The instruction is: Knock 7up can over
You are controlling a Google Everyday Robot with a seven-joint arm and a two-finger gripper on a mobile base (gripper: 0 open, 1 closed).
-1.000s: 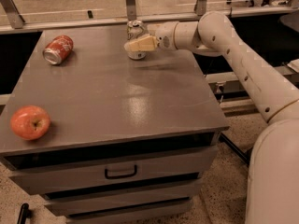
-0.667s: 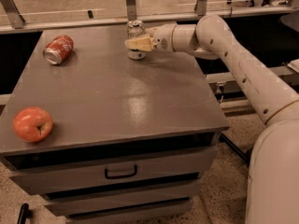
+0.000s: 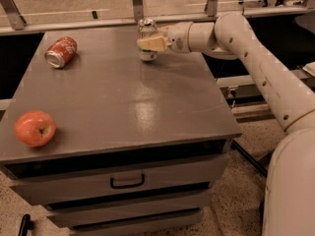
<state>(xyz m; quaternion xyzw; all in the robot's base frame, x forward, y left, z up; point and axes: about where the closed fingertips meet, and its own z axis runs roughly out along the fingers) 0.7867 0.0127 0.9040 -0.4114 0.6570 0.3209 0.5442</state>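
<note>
Gripper [image 3: 148,44] sits against the upright 7up can [image 3: 146,25] at the far edge of the table [image 3: 123,102] (open or closed, I cannot tell).

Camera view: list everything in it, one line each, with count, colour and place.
Small silver aluminium 7up can: one, silver, upright at the table's far edge.
Orange-red aluminium soda can: one, orange-red, lying on its side, far left corner.
Round red apple: one, red, near left edge.
Grey drawer table: one, grey, centre.
Black drawer handle: one, black, table front.
White robot arm: one, white, reaching in from the right.
Cream gripper finger: one, cream, across the 7up can's middle.
</note>
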